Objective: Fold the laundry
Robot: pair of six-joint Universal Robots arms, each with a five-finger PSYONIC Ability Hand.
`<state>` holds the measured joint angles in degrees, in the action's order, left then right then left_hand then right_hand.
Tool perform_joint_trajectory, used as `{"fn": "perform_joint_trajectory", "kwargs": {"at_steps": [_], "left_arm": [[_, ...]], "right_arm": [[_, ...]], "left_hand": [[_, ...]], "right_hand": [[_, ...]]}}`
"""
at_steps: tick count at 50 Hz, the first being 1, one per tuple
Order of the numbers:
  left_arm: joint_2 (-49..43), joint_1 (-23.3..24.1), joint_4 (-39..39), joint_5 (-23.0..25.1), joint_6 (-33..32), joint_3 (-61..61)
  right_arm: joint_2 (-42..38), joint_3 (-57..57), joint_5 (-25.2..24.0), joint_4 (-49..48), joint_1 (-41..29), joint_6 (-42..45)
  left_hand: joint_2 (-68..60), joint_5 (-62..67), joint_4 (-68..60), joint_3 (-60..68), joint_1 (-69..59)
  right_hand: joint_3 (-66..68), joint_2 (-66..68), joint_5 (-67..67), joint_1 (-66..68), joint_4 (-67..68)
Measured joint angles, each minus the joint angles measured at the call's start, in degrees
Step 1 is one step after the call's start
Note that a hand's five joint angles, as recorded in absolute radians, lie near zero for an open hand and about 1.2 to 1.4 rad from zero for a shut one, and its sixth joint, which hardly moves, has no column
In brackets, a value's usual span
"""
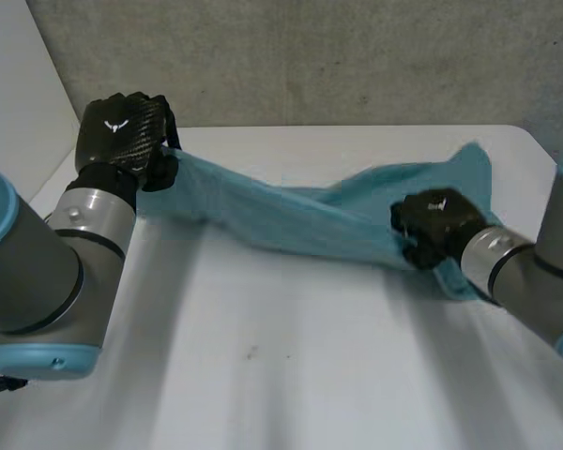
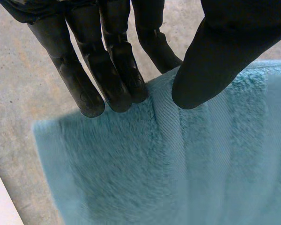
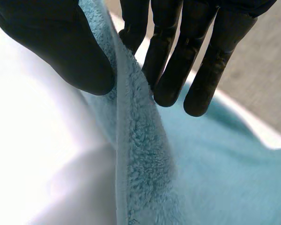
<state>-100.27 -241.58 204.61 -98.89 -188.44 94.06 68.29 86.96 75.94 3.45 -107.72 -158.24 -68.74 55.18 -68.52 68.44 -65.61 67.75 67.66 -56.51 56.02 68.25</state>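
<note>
My left hand (image 1: 127,131) and right hand (image 1: 436,230) each pinch an edge of the soft light-blue terry towel (image 1: 291,220) between thumb and fingers (image 3: 171,70), stretching it over the white worktop (image 1: 263,375); next, I judge, it needs laying flat for folding.

Teal-blue towel (image 1: 291,220) with a ribbed stripe; white table (image 1: 263,375).

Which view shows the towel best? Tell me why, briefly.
The head view: it shows the towel strung from the left hand to the right hand over the table. Each wrist view gives a close patch of its edge, pinched between that hand's thumb and fingers.
</note>
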Motion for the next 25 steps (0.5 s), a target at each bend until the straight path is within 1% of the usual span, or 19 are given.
{"fn": "perform_joint_trajectory", "kwargs": {"at_steps": [3, 4, 5, 6, 7, 8, 9, 10, 11, 13, 17, 18, 25], "left_arm": [[1.89, 0.56, -0.01, -0.04, 0.06, 0.14], [2.72, 0.83, 0.01, -0.05, 0.08, 0.00], [3.60, 1.11, 0.04, -0.10, 0.10, -0.19], [4.67, 1.47, 0.07, -0.09, 0.12, -0.48], [5.44, 1.75, 0.06, -0.07, 0.14, -0.68], [7.13, 2.31, 0.08, -0.08, 0.17, -1.30], [7.13, 2.31, 0.08, -0.08, 0.17, -1.30], [8.71, 2.82, 0.07, -0.09, 0.20, -2.10], [9.71, 3.15, 0.02, -0.11, 0.22, -2.72], [11.28, 3.74, -0.25, -0.13, 0.25, -4.05], [12.65, 4.63, -1.35, -0.15, 0.33, -6.60], [12.81, 4.84, -1.73, -0.16, 0.37, -7.22], [12.98, 6.31, -4.03, -0.24, 0.60, -10.28]], "right_arm": [[-1.24, 0.34, 0.01, -0.20, 0.16, -0.60], [-1.47, 0.50, 0.02, -0.55, 0.30, -1.16], [-1.64, 0.73, 0.09, -1.04, 0.51, -1.93], [-1.74, 1.03, 0.07, -1.77, 0.77, -3.07], [-1.72, 1.28, 0.05, -2.35, 0.96, -4.04], [-1.57, 2.03, 0.09, -3.74, 1.47, -6.51], [-1.57, 2.03, 0.09, -3.74, 1.47, -6.51], [-1.34, 2.61, 0.11, -4.64, 1.80, -8.31], [-0.83, 3.56, 0.15, -5.85, 2.32, -10.96], [0.02, 5.15, 0.13, -7.11, 3.10, -14.42], [1.23, 8.10, 0.04, -8.41, 4.49, -19.05], [1.44, 8.86, 0.02, -8.71, 4.80, -20.01], [1.75, 12.39, 0.01, -12.09, 6.05, -23.35]], "left_hand": [[0.00, 0.00, 0.00, 0.00, 0.00], [0.00, 0.00, -0.01, 0.00, 0.00], [0.00, 0.00, 0.00, 0.00, 0.00], [0.00, 0.00, 0.00, 0.00, 0.00], [0.00, 0.00, -0.01, 0.00, 0.00], [0.00, 0.00, -0.01, 0.00, 0.00], [0.00, 0.00, -0.01, 0.00, 0.00], [-0.01, 0.00, 0.00, 0.00, 0.00], [-0.01, 0.00, 0.00, 0.00, 0.00], [-0.01, 0.00, 0.00, 0.00, 0.00], [-0.01, 0.00, -0.01, 0.00, 0.00], [-0.01, 0.00, 0.00, 0.00, 0.00], [-0.01, 0.00, 0.00, 0.00, 0.00]], "right_hand": [[-0.60, -0.56, 0.31, -0.29, -0.38], [-4.55, -4.58, 3.11, -1.04, -4.39], [-4.55, -4.58, 3.11, -1.04, -4.39], [-11.63, -11.65, 9.87, -7.96, -11.95], [-11.63, -11.65, 9.87, -7.96, -11.95], [-26.94, -27.75, 25.11, -21.10, -17.92], [-26.94, -27.75, 25.11, -21.10, -17.92], [-34.59, -34.40, 32.98, -27.03, -17.92], [-35.13, -34.93, 33.59, -27.48, -17.92], [-42.96, -42.70, 41.64, -33.91, -17.92], [-44.55, -44.14, 43.59, -35.47, -17.92], [-46.93, -46.19, 46.17, -37.70, -17.92], [-48.60, -47.67, 47.89, -38.92, -17.92]]}}
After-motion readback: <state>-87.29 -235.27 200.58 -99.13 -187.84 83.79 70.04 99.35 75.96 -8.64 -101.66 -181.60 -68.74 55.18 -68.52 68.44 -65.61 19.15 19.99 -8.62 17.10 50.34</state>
